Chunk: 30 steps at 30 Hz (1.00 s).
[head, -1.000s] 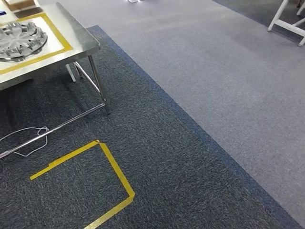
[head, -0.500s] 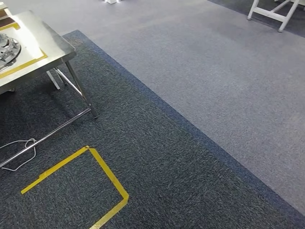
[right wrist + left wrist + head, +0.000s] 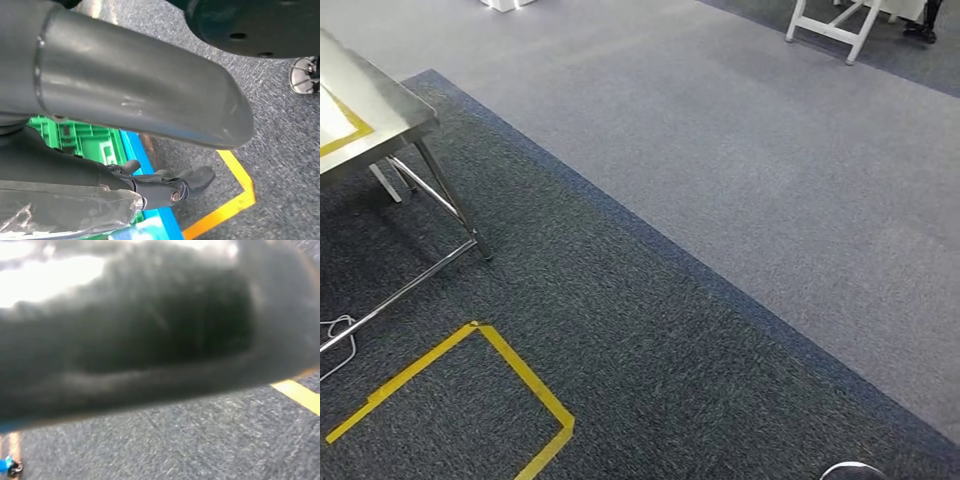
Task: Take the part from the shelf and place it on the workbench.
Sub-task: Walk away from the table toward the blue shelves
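The steel workbench shows as one corner at the far left of the head view, with a strip of yellow tape on its top. In the right wrist view my right hand hangs over the carpet, its dark fingers stretched out and holding nothing, under the thick grey thumb. In the left wrist view a large dark blurred shape fills most of the picture; I cannot make out the left hand's fingers there.
A yellow tape square marks the dark carpet by the bench legs. A white cable lies under the bench. Lighter grey carpet stretches ahead to a white frame. A green crate and a person's shoe are near my right hand.
The whole head picture has shifted left as the camera turned right. The workbench slid toward the left edge and the round metal part on it left the picture.
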Available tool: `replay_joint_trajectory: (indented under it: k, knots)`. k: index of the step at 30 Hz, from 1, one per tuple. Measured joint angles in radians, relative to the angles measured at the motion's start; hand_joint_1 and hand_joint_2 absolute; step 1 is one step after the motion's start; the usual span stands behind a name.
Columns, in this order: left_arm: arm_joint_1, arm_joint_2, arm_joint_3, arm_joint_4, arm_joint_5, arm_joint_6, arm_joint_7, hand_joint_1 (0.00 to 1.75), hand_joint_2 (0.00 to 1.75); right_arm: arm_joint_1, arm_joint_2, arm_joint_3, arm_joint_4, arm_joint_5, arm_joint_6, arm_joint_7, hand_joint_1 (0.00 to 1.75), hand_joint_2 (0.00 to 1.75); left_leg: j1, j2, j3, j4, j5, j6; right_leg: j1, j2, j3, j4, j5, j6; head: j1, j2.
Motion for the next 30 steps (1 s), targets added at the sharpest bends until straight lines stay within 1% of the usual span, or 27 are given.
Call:
replay_joint_trajectory:
  k: [2,3,4,5,6,8,9,10,12,13,14,15,16,17,18,19,20,21,22,23,24,25,26,27,28,29,30]
  knots:
    - [0.002,0.0,0.001,0.0,0.0,-0.001,0.0,0.0,0.0,-0.001,0.0,0.0,0.001,0.0,0.0,0.0,0.0,0.0,-0.002,0.024,0.0,0.0,-0.002,0.004,-0.003,-0.028,-0.066,0.131,-0.064,0.009,0.005,0.0]
    - [0.003,0.0,0.001,0.0,0.0,-0.001,0.0,0.0,0.0,-0.001,0.0,-0.001,0.002,0.0,0.0,-0.001,0.0,0.0,-0.003,0.037,0.0,0.0,-0.003,0.004,-0.005,-0.033,-0.09,0.177,-0.078,0.013,0.005,0.0]
    - [0.003,0.0,0.002,0.0,-0.001,-0.001,0.0,0.0,0.0,-0.001,0.0,-0.002,0.003,0.001,0.0,-0.002,0.0,0.0,-0.004,0.049,0.0,0.0,-0.004,0.004,-0.006,-0.036,-0.097,0.189,-0.073,0.015,0.005,0.0]
    - [0.002,0.0,0.002,0.0,-0.002,-0.001,0.0,0.0,0.0,-0.001,0.0,-0.003,0.004,0.002,0.0,-0.004,0.0,0.0,-0.004,0.06,0.002,0.001,-0.006,0.002,-0.007,-0.041,-0.083,0.159,-0.048,0.016,0.005,0.0]
    - [0.002,0.0,0.002,0.0,-0.003,-0.001,0.0,0.0,0.0,-0.001,0.0,-0.005,0.005,0.004,0.0,-0.005,0.0,0.0,-0.004,0.07,0.005,0.001,-0.008,0.0,-0.008,-0.051,-0.05,0.097,-0.013,0.015,0.005,0.0]
    - [0.001,0.0,0.002,0.0,-0.006,-0.001,0.0,0.0,0.0,-0.002,0.0,-0.007,0.006,0.008,0.001,-0.008,0.0,0.0,-0.008,0.086,0.014,0.001,-0.014,-0.008,-0.006,-0.09,0.02,-0.038,0.04,0.007,0.004,0.0]
    - [0.001,-0.001,0.002,0.0,-0.007,-0.001,0.0,0.0,0.0,-0.002,0.0,-0.008,0.006,0.009,0.001,-0.009,0.0,0.0,-0.01,0.093,0.018,0.001,-0.017,-0.014,-0.005,-0.103,0.039,-0.076,0.05,0.001,0.003,0.0]
    - [0.001,-0.001,0.003,0.0,-0.007,-0.001,-0.001,0.0,0.0,-0.002,0.0,-0.008,0.006,0.01,0.001,-0.01,0.0,0.0,-0.011,0.099,0.022,0.0,-0.018,-0.02,-0.002,-0.108,0.044,-0.089,0.05,-0.005,0.002,0.0]
    - [-0.001,-0.001,0.003,0.0,-0.008,-0.001,-0.001,0.0,0.0,-0.002,0.0,-0.009,0.008,0.012,0.001,-0.012,0.0,0.0,-0.009,0.109,0.027,-0.001,-0.021,-0.033,-0.002,-0.09,0.045,-0.09,0.054,-0.017,0.001,0.0]
    - [-0.002,-0.001,0.003,0.0,-0.008,-0.001,-0.002,0.0,0.0,-0.002,0.0,-0.01,0.009,0.013,0.001,-0.012,0.0,0.0,-0.007,0.099,0.027,0.006,-0.03,-0.039,-0.003,-0.081,0.047,-0.092,0.057,-0.023,0.0,0.0]
    - [-0.003,-0.001,0.003,0.0,-0.008,-0.001,-0.002,0.0,0.0,-0.002,0.0,-0.011,0.01,0.015,0.001,-0.012,0.0,0.0,-0.005,0.082,0.019,0.029,-0.049,-0.045,-0.005,-0.072,0.05,-0.095,0.061,-0.029,-0.001,0.0]
    - [-0.003,-0.001,0.004,0.0,-0.009,-0.001,-0.002,0.0,0.0,-0.003,0.0,-0.012,0.011,0.016,0.002,-0.013,0.0,0.0,-0.004,0.06,0.002,0.072,-0.079,-0.049,-0.007,-0.063,0.053,-0.098,0.065,-0.035,-0.003,0.0]
    - [-0.002,-0.001,0.004,0.0,-0.009,-0.001,-0.002,0.0,0.0,-0.004,0.0,-0.013,0.011,0.017,0.002,-0.013,0.0,0.0,-0.004,0.039,-0.026,0.134,-0.114,-0.051,-0.006,-0.053,0.051,-0.098,0.066,-0.038,-0.004,0.0]
    - [-0.001,-0.001,0.006,0.0,-0.009,-0.001,-0.002,0.0,0.0,-0.004,0.0,-0.014,0.012,0.018,0.002,-0.014,0.0,0.0,-0.004,0.029,-0.057,0.203,-0.145,-0.052,-0.005,-0.042,0.051,-0.098,0.067,-0.04,-0.004,0.0]
    - [0.0,-0.001,0.006,0.0,-0.009,-0.001,-0.002,0.0,0.0,-0.005,0.0,-0.015,0.013,0.019,0.003,-0.014,0.0,0.0,-0.004,0.025,-0.085,0.258,-0.162,-0.052,-0.004,-0.03,0.051,-0.097,0.067,-0.041,-0.004,0.0]
    - [0.0,-0.001,0.007,0.0,-0.009,-0.001,-0.002,0.0,0.0,-0.005,0.0,-0.016,0.015,0.019,0.003,-0.015,0.0,0.0,-0.004,0.024,-0.101,0.285,-0.159,-0.052,-0.003,-0.017,0.051,-0.097,0.067,-0.042,-0.004,0.0]
    - [0.001,-0.001,0.007,0.0,-0.009,-0.001,-0.002,0.0,0.0,-0.005,0.0,-0.017,0.016,0.019,0.003,-0.015,0.0,0.0,-0.004,0.022,-0.101,0.275,-0.135,-0.051,-0.002,-0.004,0.053,-0.097,0.067,-0.042,-0.004,0.0]
    - [0.001,-0.001,0.007,0.0,-0.009,-0.001,-0.002,0.0,0.0,-0.005,0.0,-0.018,0.018,0.02,0.003,-0.015,0.0,0.0,-0.004,0.016,-0.085,0.228,-0.096,-0.048,-0.002,0.01,0.055,-0.096,0.067,-0.041,-0.004,0.0]
    - [0.001,0.0,0.008,0.0,-0.009,-0.001,-0.003,0.0,0.0,-0.005,0.0,-0.019,0.019,0.021,0.003,-0.015,0.0,0.0,-0.003,-0.003,-0.06,0.163,-0.053,-0.045,-0.002,0.023,0.056,-0.096,0.066,-0.041,-0.004,0.0]
    - [0.001,0.0,0.008,0.0,-0.01,-0.001,-0.003,0.0,0.0,-0.007,0.0,-0.021,0.02,0.023,0.003,-0.016,0.0,0.0,-0.001,-0.028,-0.034,0.098,-0.022,-0.041,0.0,0.036,0.056,-0.092,0.065,-0.038,-0.004,0.0]
    - [0.001,0.0,0.008,0.0,-0.01,-0.001,-0.003,0.0,0.0,-0.008,0.0,-0.022,0.021,0.025,0.004,-0.017,0.0,0.0,0.001,-0.049,-0.016,0.05,-0.005,-0.038,0.001,0.048,0.052,-0.089,0.064,-0.033,-0.004,0.0]
    - [0.0,0.0,0.008,0.0,-0.011,-0.001,-0.004,0.0,0.0,-0.01,0.0,-0.024,0.022,0.028,0.004,-0.019,0.0,0.0,0.001,-0.064,-0.008,0.024,-0.003,-0.035,0.001,0.059,0.046,-0.087,0.063,-0.028,-0.004,0.0]
    - [0.0,0.001,0.008,0.0,-0.012,-0.001,-0.004,0.0,0.0,-0.01,0.0,-0.026,0.024,0.03,0.004,-0.02,0.0,0.0,0.0,-0.064,-0.005,0.017,-0.008,-0.032,0.0,0.069,0.04,-0.086,0.063,-0.02,-0.004,0.0]
    - [-0.001,0.001,0.008,0.0,-0.012,-0.001,-0.005,0.0,0.0,-0.01,0.0,-0.028,0.025,0.031,0.004,-0.021,0.0,0.0,-0.001,-0.055,-0.004,0.014,-0.008,-0.027,-0.003,0.078,0.034,-0.088,0.065,-0.013,-0.004,0.0]
    - [-0.002,0.001,0.008,0.0,-0.012,-0.001,-0.005,0.0,0.0,-0.01,0.0,-0.03,0.027,0.032,0.004,-0.021,0.0,0.0,-0.001,-0.044,-0.002,0.009,-0.005,-0.02,-0.004,0.071,0.029,-0.084,0.062,-0.007,-0.004,0.0]
    - [-0.003,0.0,0.008,0.0,-0.012,-0.001,-0.005,0.0,0.0,-0.01,0.0,-0.032,0.029,0.032,0.004,-0.021,0.0,0.0,-0.001,-0.032,0.0,0.004,-0.002,-0.013,-0.005,0.05,0.019,-0.067,0.049,-0.003,-0.002,0.0]
    - [-0.003,0.0,0.008,0.0,-0.012,-0.001,-0.005,0.0,0.0,-0.01,0.0,-0.033,0.03,0.033,0.004,-0.021,0.0,0.0,0.0,-0.018,0.001,0.0,0.001,-0.007,-0.005,0.023,0.002,-0.029,0.025,0.001,0.002,0.0]
